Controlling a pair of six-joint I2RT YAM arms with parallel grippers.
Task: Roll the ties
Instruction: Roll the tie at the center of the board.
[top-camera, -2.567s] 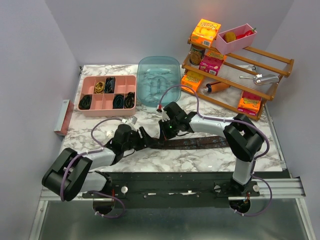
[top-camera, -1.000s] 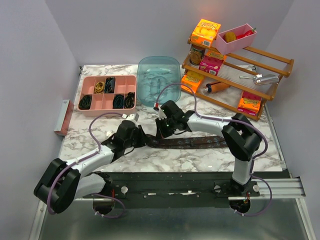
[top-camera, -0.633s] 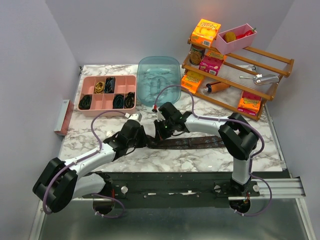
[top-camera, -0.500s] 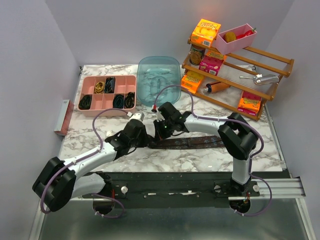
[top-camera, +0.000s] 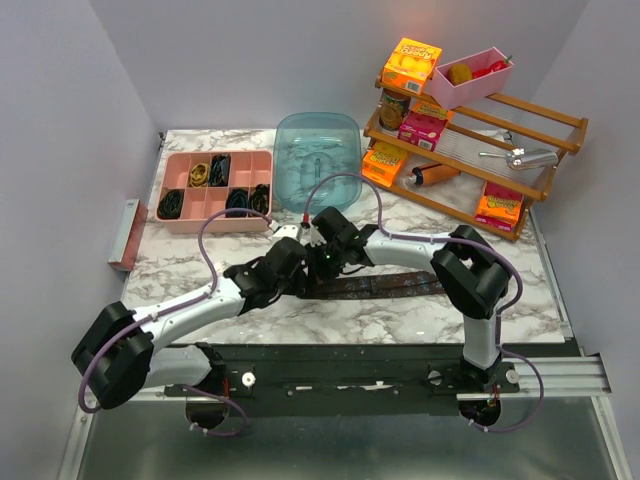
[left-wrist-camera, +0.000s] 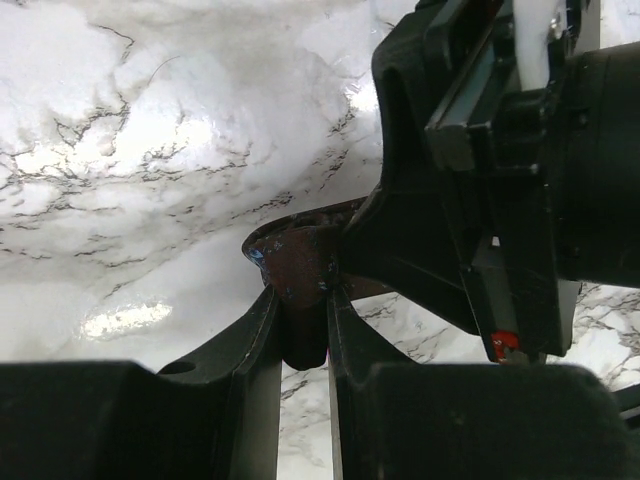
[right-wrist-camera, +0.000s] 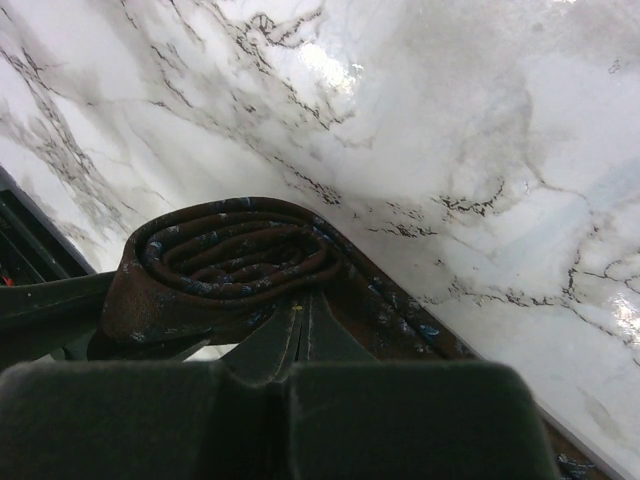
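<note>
A dark brown tie (top-camera: 385, 285) lies across the marble table, its strip running right from both grippers. Its left end is wound into a small coil (right-wrist-camera: 240, 252). My right gripper (right-wrist-camera: 302, 298) is shut, its tips pinching the tie at the base of the coil. My left gripper (left-wrist-camera: 302, 298) is shut on the coil's side (left-wrist-camera: 298, 262), with the right gripper's black body (left-wrist-camera: 480, 180) close on its right. In the top view the left gripper (top-camera: 300, 262) and right gripper (top-camera: 324, 262) meet at the coil, which their bodies hide.
A pink compartment tray (top-camera: 182, 222) holding rolled dark coils stands at the back left. A clear blue container (top-camera: 318, 160) is behind the grippers. A wooden rack (top-camera: 545, 180) with boxes, a can and a pink bin fills the back right.
My left gripper has closed on the coil. The right gripper has shifted slightly left, and the coiled end has moved with it.
</note>
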